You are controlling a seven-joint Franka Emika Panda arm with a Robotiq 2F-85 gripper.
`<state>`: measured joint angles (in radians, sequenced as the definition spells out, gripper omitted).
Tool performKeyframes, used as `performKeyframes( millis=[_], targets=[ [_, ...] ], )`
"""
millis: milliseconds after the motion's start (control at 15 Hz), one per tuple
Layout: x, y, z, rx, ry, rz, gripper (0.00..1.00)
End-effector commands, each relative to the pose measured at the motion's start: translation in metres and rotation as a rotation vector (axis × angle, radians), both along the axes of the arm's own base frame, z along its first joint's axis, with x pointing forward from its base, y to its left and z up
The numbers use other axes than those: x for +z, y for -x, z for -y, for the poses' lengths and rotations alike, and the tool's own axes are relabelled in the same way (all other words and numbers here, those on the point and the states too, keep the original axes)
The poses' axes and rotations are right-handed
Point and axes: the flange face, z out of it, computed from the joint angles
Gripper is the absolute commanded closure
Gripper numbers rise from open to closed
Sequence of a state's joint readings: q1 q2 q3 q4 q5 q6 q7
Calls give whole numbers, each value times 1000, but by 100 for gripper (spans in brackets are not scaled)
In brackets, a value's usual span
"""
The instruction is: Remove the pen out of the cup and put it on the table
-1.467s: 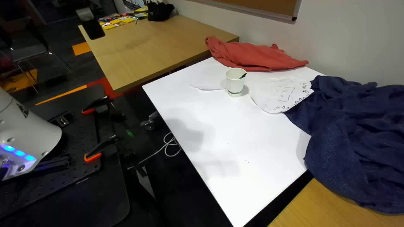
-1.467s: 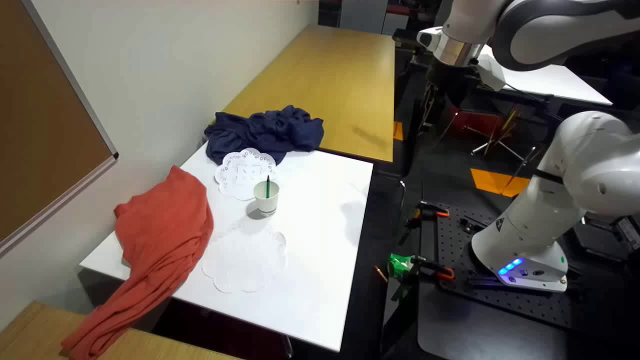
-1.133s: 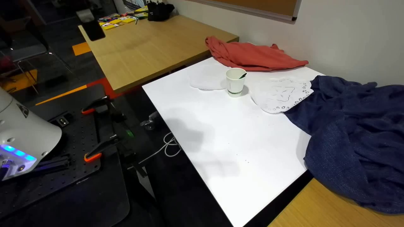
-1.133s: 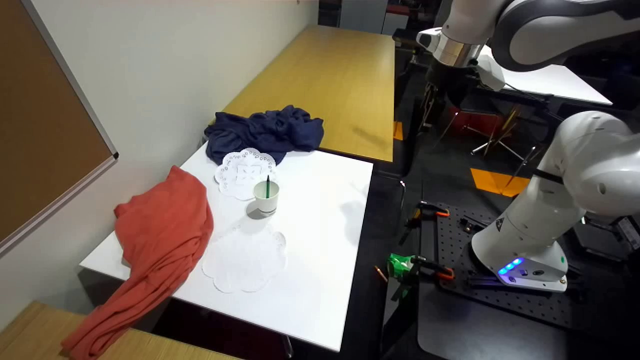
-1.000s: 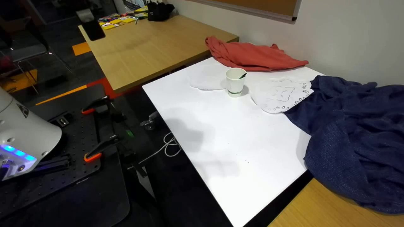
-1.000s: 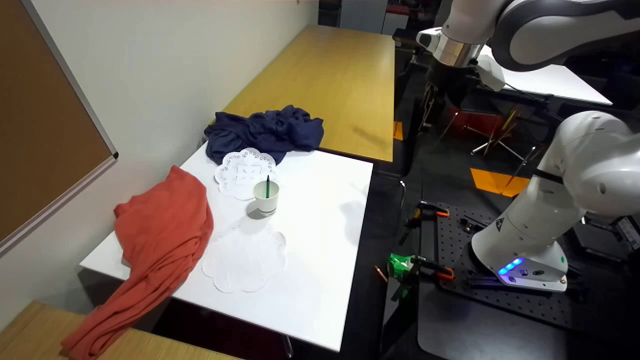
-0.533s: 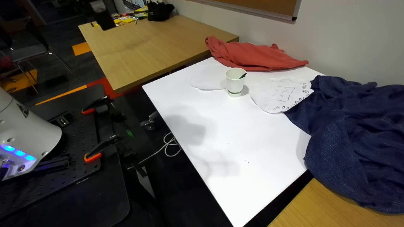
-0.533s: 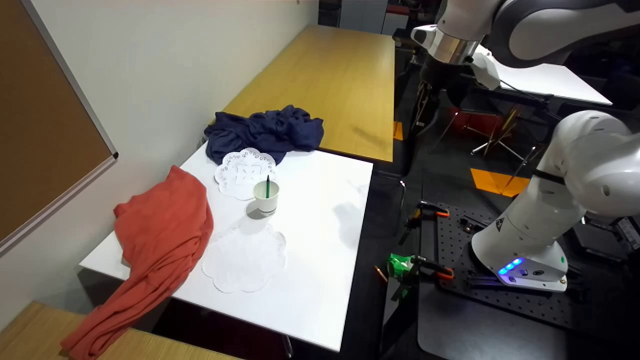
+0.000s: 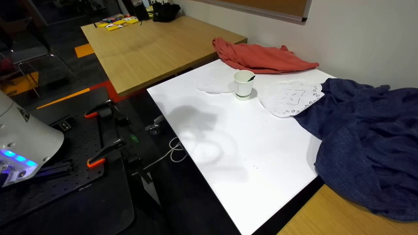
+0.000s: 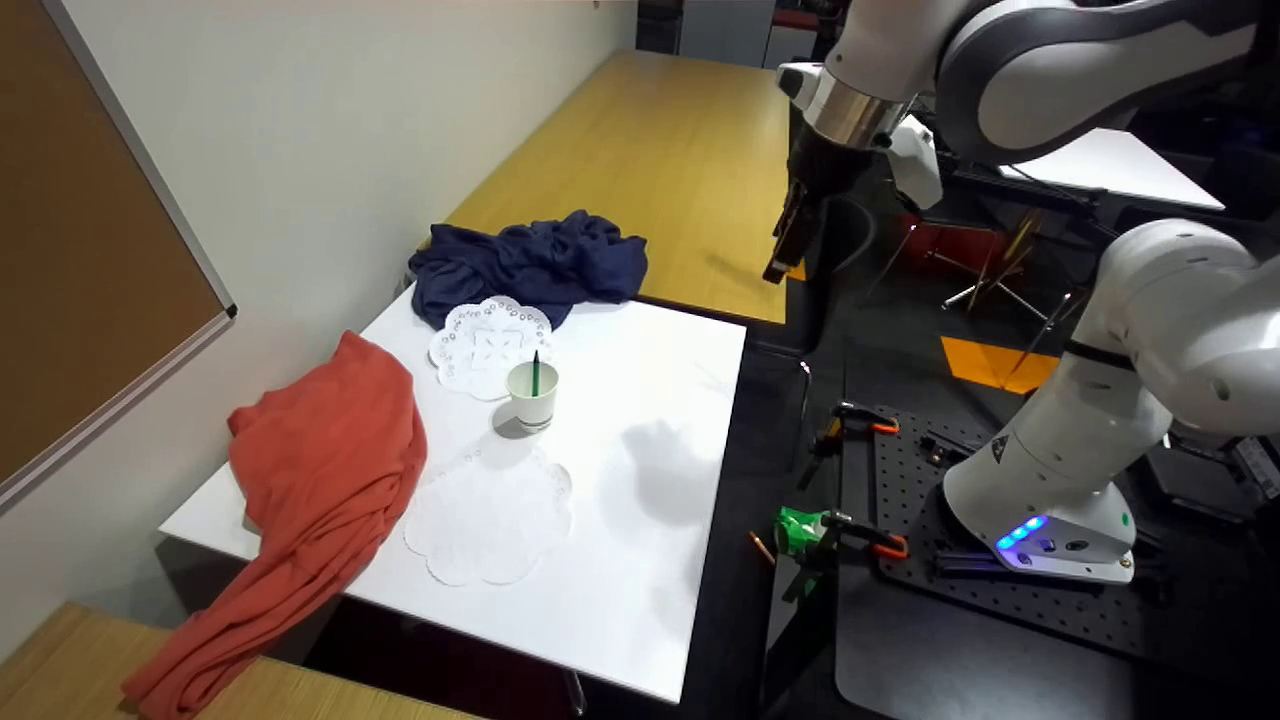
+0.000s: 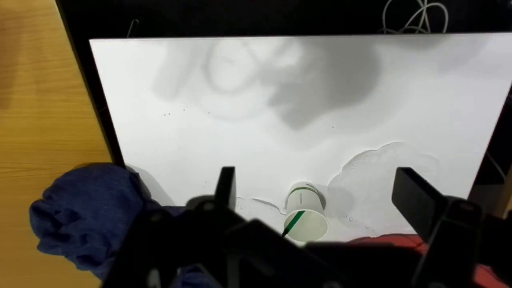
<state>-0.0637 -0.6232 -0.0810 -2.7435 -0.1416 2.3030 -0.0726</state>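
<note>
On the smooth white tabletop [image 9: 274,150], a tapered white paper cup [image 10: 532,409] holds a slim green pen [image 11: 294,222]; the jaws gape.

The arm [image 10: 1085,85] holds its hand [image 11: 316,187] tilted downward, the 2 fingers [image 11: 418,202] spread wide apart.
</note>
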Motion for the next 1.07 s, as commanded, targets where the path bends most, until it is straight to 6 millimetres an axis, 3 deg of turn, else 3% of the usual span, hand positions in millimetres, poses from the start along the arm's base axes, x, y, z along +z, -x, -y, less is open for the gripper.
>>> performKeyframes(
  millis=[0, 400, 1000],
  targets=[
    [-10, -38, -25, -74, -13, 18, 0],
    [-28, -97, -55, -237, -36, 53, 0],
    [-63, -185, -73, -462, -118, 113, 0]
  ],
)
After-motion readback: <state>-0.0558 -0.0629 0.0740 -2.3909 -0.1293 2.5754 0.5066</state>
